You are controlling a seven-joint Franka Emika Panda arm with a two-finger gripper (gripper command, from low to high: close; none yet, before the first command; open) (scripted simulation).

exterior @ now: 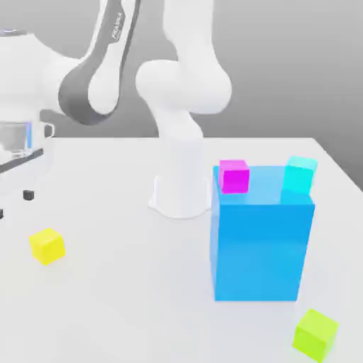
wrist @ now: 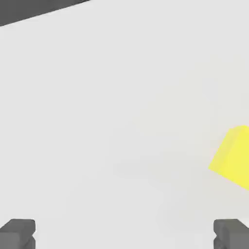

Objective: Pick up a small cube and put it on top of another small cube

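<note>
The claw (wrist: 124,233) hangs spread wide and empty above the surface (exterior: 127,283), near its edge at the exterior view's left. The yellow cube (exterior: 47,246) sits on the surface just beside it, untouched.

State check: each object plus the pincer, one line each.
yellow cube: on the table, free, not gripped.
pincer: open, empty, above the table, apart from the yellow cube.
magenta cube: at the blue block's top back edge; resting on it or behind it, cannot tell.
cyan cube: same, at the other back corner.
lime cube: on the table, free.
blue block: upright on the table.
</note>
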